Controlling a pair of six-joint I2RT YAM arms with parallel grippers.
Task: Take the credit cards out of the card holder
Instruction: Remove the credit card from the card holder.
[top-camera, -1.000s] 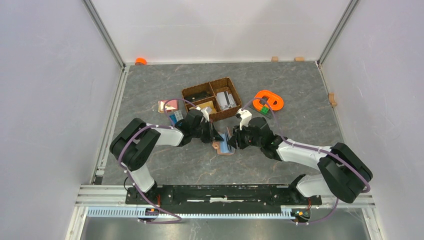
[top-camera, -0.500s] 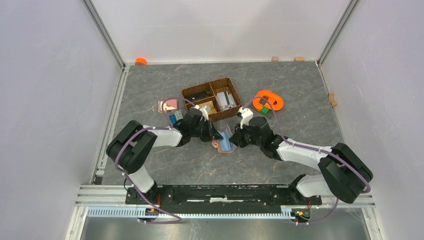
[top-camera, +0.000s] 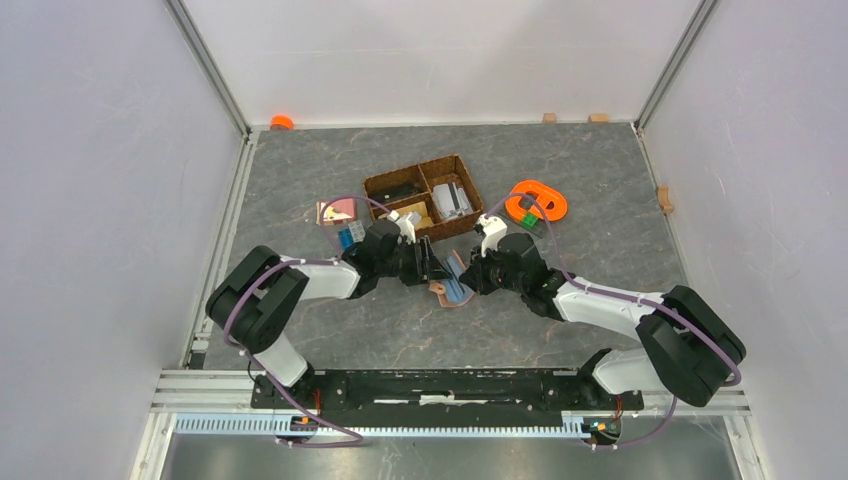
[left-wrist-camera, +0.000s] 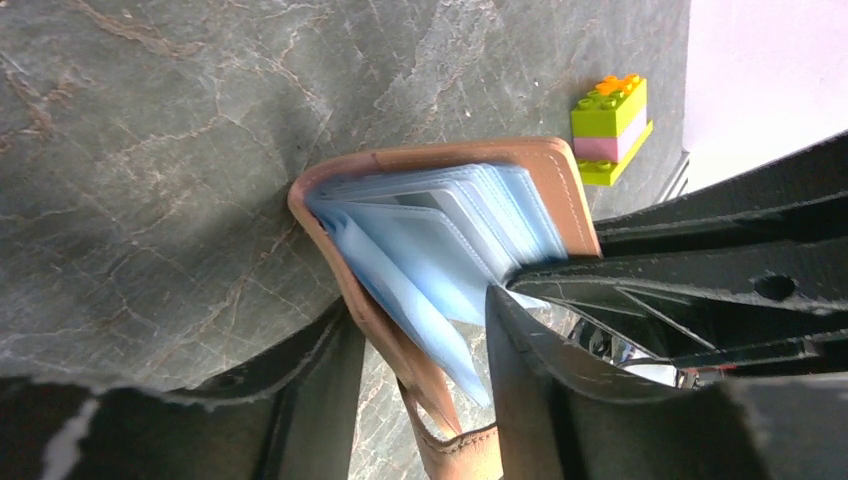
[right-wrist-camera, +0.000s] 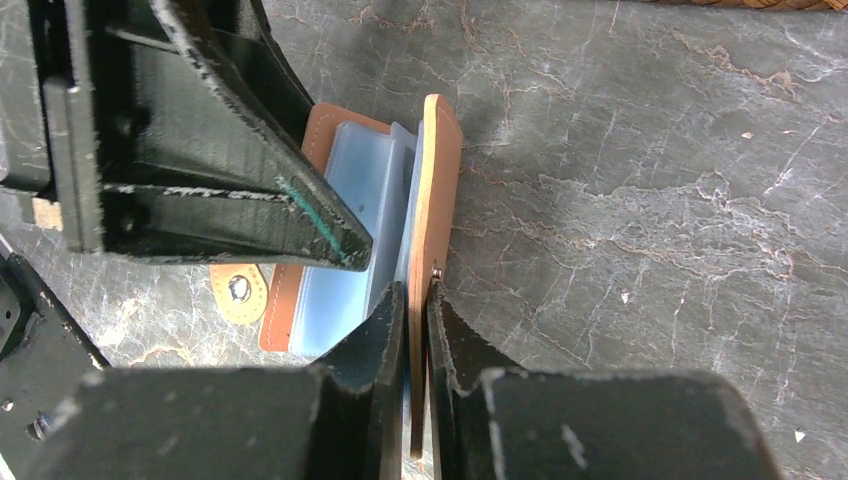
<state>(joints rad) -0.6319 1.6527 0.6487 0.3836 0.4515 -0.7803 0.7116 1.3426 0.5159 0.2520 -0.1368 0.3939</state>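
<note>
Working the overhead view from the left, I see a pink-and-tan flat piece (top-camera: 337, 211) on the grey table (top-camera: 600, 180), with a small blue block (top-camera: 350, 237) just beside it at its 5 o'clock. My left arm reaches toward 3 o'clock, and the left gripper (top-camera: 432, 268) meets the card holder (top-camera: 452, 287) near the middle of the table, at 6 o'clock of the woven basket (top-camera: 425, 195). In the left wrist view its jaws stand partly spread and grip nothing. One finger (left-wrist-camera: 320, 380) lies outside the lower brown cover and the other (left-wrist-camera: 530, 370) is pushed in among the pale blue sleeves (left-wrist-camera: 440, 230). The holder lies open like a book, its spine toward 9 o'clock in that view. Whether any credit cards sit in the sleeves I cannot tell. Pale grey flat pieces (top-camera: 452, 197) fill the basket's right compartment, too small to name. From 3 o'clock the right gripper (top-camera: 467, 279) comes in, and its wrist view shows the jaws nearly together, pinching the edge of the upright cover between the fingers (right-wrist-camera: 385, 340). The strap tab (right-wrist-camera: 240, 290) with its snap lies flat at 9 o'clock of them. Further right, at 2 o'clock of the right gripper, lies an orange loop (top-camera: 537, 200), with a small toy brick stack (left-wrist-camera: 612, 128) near it.
</note>
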